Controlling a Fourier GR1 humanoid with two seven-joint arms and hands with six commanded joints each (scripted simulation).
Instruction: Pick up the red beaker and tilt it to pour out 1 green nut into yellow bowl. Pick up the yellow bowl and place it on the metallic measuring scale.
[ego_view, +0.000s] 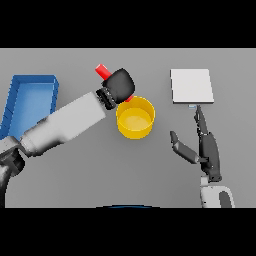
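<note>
The red beaker is held tilted in my left hand, fingers curled round it; only its far end and a sliver near the bowl's rim show. Just below it stands the yellow bowl, its inside looking plain yellow; no green nut shows. The metallic measuring scale, a pale square plate, lies at the back right. My right hand rests open on the table to the right of the bowl, fingers stretched toward the scale's front edge, thumb spread to the left.
A blue tray sits at the left edge, partly behind my left forearm, which crosses the table diagonally.
</note>
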